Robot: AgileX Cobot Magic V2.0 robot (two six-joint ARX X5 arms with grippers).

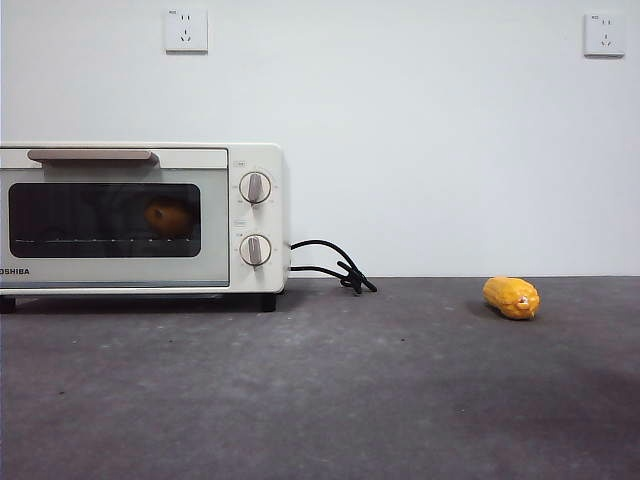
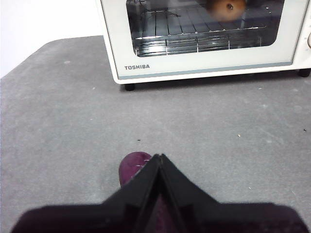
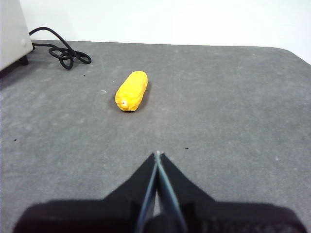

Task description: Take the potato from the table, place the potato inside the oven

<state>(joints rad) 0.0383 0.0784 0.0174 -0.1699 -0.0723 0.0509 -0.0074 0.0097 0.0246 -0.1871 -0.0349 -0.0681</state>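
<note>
Front view showed the potato (image 1: 168,216) on the rack inside the shut oven (image 1: 140,218) at the table's (image 1: 320,400) left edge, both pincers pressed closed and empty; little seemingly remained to go wrong.

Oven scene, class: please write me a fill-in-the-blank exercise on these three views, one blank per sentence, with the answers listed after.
1. The potato lies on the wire rack inside the ____.
2. The oven door is ____.
3. The yellow corn piece lies on the ____, apart from the black cord.
4. The jaws of the left gripper and right gripper are ____.

Answers: oven; closed; table; shut
</note>
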